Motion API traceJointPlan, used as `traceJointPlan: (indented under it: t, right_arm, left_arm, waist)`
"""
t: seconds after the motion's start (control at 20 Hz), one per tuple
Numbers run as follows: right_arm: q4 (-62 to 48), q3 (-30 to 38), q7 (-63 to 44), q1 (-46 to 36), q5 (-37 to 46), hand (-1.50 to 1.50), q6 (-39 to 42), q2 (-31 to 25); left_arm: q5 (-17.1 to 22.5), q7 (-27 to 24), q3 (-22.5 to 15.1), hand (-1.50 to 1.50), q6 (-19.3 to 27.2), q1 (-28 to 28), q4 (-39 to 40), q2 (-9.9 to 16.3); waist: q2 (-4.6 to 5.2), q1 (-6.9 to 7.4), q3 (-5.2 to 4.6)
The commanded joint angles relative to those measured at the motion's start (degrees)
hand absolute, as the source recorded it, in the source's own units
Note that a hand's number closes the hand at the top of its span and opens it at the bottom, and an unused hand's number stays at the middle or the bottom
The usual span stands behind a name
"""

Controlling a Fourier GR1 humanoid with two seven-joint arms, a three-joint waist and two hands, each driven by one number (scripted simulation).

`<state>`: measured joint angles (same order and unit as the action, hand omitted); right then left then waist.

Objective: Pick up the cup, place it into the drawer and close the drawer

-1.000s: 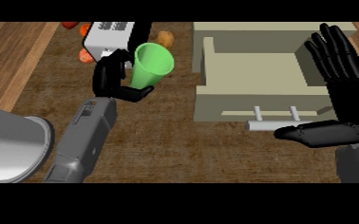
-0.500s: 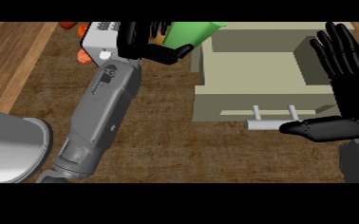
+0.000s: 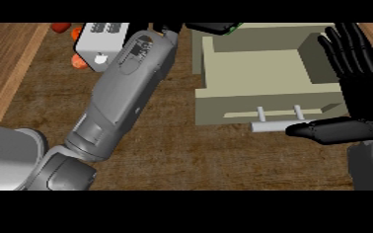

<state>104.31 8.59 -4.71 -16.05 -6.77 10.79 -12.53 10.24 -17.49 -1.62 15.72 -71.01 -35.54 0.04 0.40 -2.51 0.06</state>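
Head view. Lower left of frame: grey rounded shoulder, with the grey left forearm (image 3: 120, 96) running diagonally up to the top edge. Dark brown wood-grain counter (image 3: 175, 153) underneath; a lighter wooden strip (image 3: 22, 59) runs along the left edge.

Lower right: black right hand (image 3: 342, 98), fingers straight and spread wide, pointing up along the right edge; its thumb lies level, just right of the pale bar handle (image 3: 271, 126). Holds nothing. Whether the thumb touches the handle cannot be told.

Centre right: open beige box-shaped drawer (image 3: 255, 106), front panel toward the bottom of frame, inside showing bare.

Top edge, centre: black left hand (image 3: 211, 27), mostly cut off by the frame; its grip cannot be told. A sliver of the bright green cup (image 3: 235, 26) shows at its right, above the drawer's far rim.

Upper left: white boxy appliance (image 3: 102, 42) with dark vents, with small red and orange objects (image 3: 79, 61) beside it, too hidden to identify.
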Motion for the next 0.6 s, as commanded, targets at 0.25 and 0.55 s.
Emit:
traceJointPlan:
  t: [0.25, 0.55]
  right_arm:
    - [-3.26, 0.96, 1.36, -3.02, -1.93, -1.5, 2.02, -1.04]
    - [-3.08, -1.92, 0.68, -4.89, -1.27, -1.5, 1.93, 0.49]
  left_arm:
    - [5.8, 3.37, -9.13, 1.5, 5.84, -6.37, 14.63, -0.04]
    - [5.59, 6.25, -15.01, 1.5, -0.84, -5.79, 19.49, -0.04]
  waist:
    - [1.06, -3.71, 0.08]
    - [1.91, -6.18, 0.09]
